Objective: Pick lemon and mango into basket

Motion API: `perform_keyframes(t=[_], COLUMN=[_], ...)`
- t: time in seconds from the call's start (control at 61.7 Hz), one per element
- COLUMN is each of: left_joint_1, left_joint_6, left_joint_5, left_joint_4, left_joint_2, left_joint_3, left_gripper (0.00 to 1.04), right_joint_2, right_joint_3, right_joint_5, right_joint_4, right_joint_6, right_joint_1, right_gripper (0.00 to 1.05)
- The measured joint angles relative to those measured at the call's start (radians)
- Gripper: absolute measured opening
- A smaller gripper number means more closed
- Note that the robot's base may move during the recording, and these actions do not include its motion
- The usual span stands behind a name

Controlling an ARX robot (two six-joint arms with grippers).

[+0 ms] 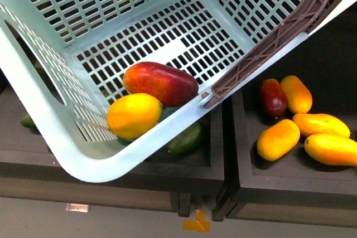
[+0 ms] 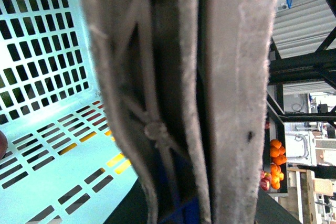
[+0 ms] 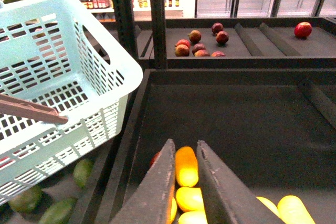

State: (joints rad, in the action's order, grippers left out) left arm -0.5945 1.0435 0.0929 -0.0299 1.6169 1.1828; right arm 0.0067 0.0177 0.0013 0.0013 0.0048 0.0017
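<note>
Lemon (image 1: 134,115) and mango (image 1: 160,83) are seen lying together inside the basket (image 1: 50,121), so the task looks finished. Right tool (image 3: 185,153) is empty, narrowly parted; the left tool's state cannot be told.

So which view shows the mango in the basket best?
The front view: the mango lies whole on the basket floor, against the lemon. The left wrist view shows only a sliver of dark red at its left edge; the right wrist view doesn't show it.

right hand (image 3: 185,150) fingers slightly parted, empty; left hand unseen
</note>
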Motion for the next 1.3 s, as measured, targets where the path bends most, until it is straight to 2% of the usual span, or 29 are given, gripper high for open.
perform_keyframes(t=[0.227,0.34,0.454,0.632,0.957,1.297], left_joint_1=[0.0,0.0,-0.003,-0.013,-0.001,0.0], left_joint_6=[0.001,0.001,0.003,0.021,0.005,0.004], left_joint_5=[0.0,-0.001,0.001,0.027,-0.011,0.005], left_joint_4=[0.0,0.0,0.0,0.0,0.0,0.0], left_joint_2=[0.0,0.0,0.0,0.0,0.0,0.0], left_joint_3=[0.0,0.0,0.0,0.0,0.0,0.0], left_gripper=[0.17,0.17,0.17,0.17,0.17,0.17], right_joint_2=[0.0,0.0,-0.001,-0.002,-0.003,-0.003], right_joint_3=[0.0,0.0,0.0,0.0,0.0,0.0], right_joint_5=[0.0,0.0,0.002,0.002,0.002,0.0], right_joint_4=[0.0,0.0,0.0,-0.002,-0.002,-0.003], right_joint_6=[0.0,0.0,0.001,0.0,0.0,-0.002], right_joint_1=[0.0,0.0,0.0,0.0,0.0,0.0], right_gripper=[0.59,0.82,0.98,0.96,0.96,0.96])
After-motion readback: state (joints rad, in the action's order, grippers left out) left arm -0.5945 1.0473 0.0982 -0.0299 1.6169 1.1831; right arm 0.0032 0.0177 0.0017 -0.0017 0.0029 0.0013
